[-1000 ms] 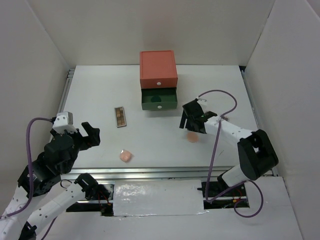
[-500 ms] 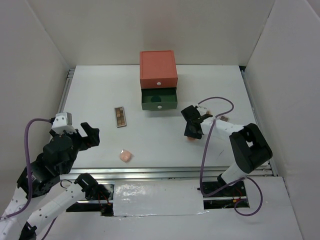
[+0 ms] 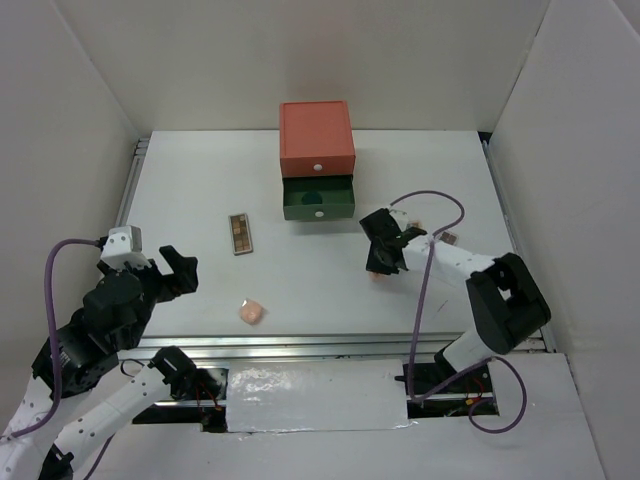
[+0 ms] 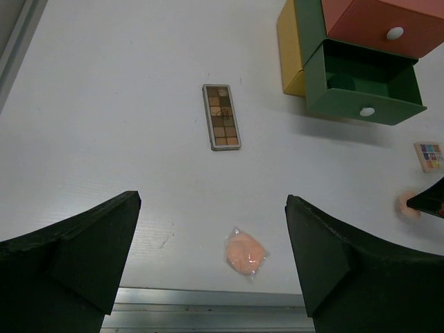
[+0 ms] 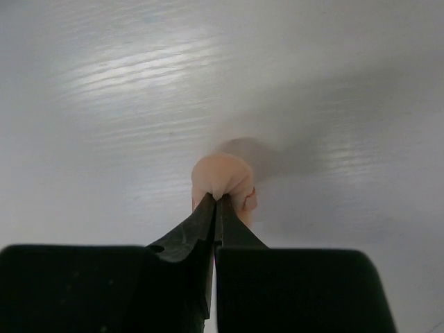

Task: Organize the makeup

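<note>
Right wrist: puff pinched, open drawer lies far-left

Fingertips of the right gripper (image 5: 215, 202) are clenched on the edge of the peach puff (image 5: 225, 177), which looks barely off the table (image 5: 104, 104). In the top view, the open green drawer (image 3: 318, 211) sits near this gripper, far and left of it, so the carry should run far-left. The left gripper (image 4: 211, 208) is spread wide and empty at near left. The second puff (image 4: 245, 252) lies ahead of it, with the brown palette (image 4: 221, 116) farther.
</note>
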Tool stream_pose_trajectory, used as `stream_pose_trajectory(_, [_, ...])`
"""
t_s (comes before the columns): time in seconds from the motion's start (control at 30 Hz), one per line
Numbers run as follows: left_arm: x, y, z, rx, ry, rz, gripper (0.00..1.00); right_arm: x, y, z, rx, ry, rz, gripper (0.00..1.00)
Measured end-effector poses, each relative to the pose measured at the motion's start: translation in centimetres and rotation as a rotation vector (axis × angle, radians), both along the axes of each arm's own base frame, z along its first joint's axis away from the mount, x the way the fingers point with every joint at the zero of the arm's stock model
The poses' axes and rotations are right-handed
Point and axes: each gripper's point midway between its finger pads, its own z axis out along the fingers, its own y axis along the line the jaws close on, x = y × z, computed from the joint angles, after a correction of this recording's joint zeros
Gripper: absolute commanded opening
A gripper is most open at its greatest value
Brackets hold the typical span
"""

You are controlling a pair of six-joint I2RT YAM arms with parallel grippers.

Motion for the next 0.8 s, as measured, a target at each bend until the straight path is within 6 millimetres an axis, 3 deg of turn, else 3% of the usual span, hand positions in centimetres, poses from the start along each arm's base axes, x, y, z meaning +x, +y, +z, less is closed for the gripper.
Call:
stream_pose_trajectory(0.07, [0.0,0.0,0.0,0.0,0.0,0.0,0.99,0.1,1.2,2.1,0.043,-0.06,0.03,0.0])
stream_pose_trajectory(0.17, [0.0,0.0,0.0,0.0,0.0,0.0,0.99,1.2,3.6,7.6,0.149,-0.197,0.089,0.0])
stream_pose_trajectory(0.3, [0.0,0.0,0.0,0.0,0.0,0.001,1.0,5.2,6.8,15.4,0.253,-0.385,0.139,0.0])
stream_pose_trajectory(0.4, [0.0,0.0,0.0,-0.001,-0.001,0.002,0.99,7.7,8.6,19.0,0.289,-0.475,0.166,0.0])
stream_pose_trajectory(0.5, [-0.2,0.2,0.2,-0.007,-0.01,0.002,0.99,10.0,10.0,20.0,0.285,-0.507,0.19,0.0])
stream_pose_trajectory(0.63, [-0.3,0.3,0.3,-0.012,-0.016,0.002,0.99,13.2,11.8,18.9,0.238,-0.495,0.214,0.06])
stream_pose_trajectory(0.8, [-0.3,0.2,0.3,-0.012,-0.016,0.002,0.99,15.2,12.8,16.9,0.191,-0.466,0.234,0.44])
